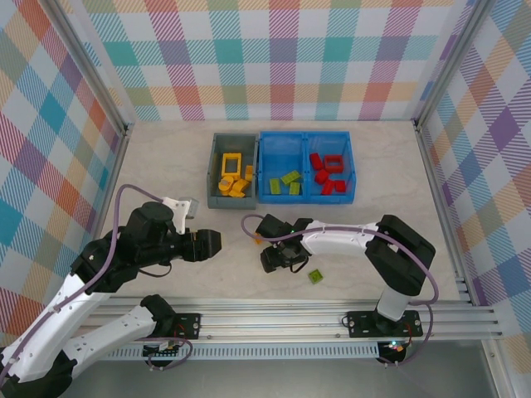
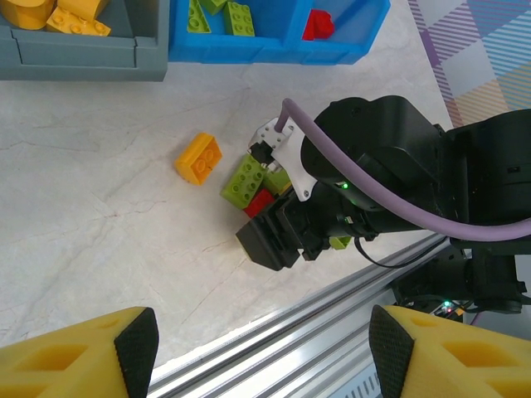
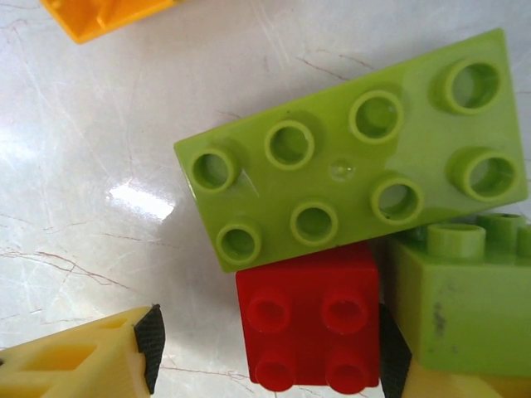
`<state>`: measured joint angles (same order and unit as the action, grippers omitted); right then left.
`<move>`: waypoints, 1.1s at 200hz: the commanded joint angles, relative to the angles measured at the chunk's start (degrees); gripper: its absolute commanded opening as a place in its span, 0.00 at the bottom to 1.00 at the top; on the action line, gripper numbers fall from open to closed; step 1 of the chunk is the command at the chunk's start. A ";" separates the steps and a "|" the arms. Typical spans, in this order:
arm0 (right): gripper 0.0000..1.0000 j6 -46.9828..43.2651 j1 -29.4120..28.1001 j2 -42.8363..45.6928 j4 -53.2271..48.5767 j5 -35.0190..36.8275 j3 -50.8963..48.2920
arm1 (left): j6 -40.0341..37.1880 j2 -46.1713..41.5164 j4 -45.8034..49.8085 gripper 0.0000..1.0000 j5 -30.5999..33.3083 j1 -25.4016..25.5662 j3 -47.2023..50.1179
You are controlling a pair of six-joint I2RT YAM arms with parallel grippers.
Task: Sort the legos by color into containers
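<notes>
Both fingers [image 2: 137, 340] of the left gripper [image 1: 210, 243] are spread wide with nothing between them. The gripper is held above the table [image 1: 166, 166], left of the loose bricks.

Grey bin [image 1: 214, 166], far centre: yellow bricks [image 1: 234, 181] inside, one of them an open frame. Blue bin [image 1: 307, 199] just beside it on the right: green bricks [image 1: 286, 181] in the left compartment, red bricks [image 1: 328, 174] in the right.

Loose on the table in front of the bins:
- Orange brick [image 2: 199, 157], apart from the others.
- Long green brick [image 3: 357, 149], studs up, its long edge against a red brick [image 3: 309, 319].
- Second green brick [image 3: 460, 303], touching the red brick's right side.

Right gripper [image 3: 270, 348] is low over this cluster, fingers parted astride the red brick. One pad [image 3: 149, 344] is clear of it, the other is at its edge; no pinch.

Lone green brick [image 1: 316, 276] lies right of that gripper, near the table's front edge.
</notes>
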<state>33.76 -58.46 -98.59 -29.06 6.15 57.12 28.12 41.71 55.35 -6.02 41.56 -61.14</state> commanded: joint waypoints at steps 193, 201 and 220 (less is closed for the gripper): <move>0.37 1.14 7.54 28.45 -20.25 2.94 4.73 | 5.63 7.06 -19.20 0.70 -16.38 0.57 -1.08; 0.37 -1.11 12.64 29.12 -20.36 1.79 5.84 | 5.95 8.86 -21.34 0.70 -16.40 0.85 -1.58; 0.38 -6.20 25.30 26.85 -18.40 -3.12 8.91 | 6.49 14.00 -25.97 0.69 -13.34 3.39 -3.10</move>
<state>34.57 -44.38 -70.11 -45.30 7.55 62.63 33.52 51.07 37.74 -20.10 42.22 -61.21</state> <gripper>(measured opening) 0.377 0.694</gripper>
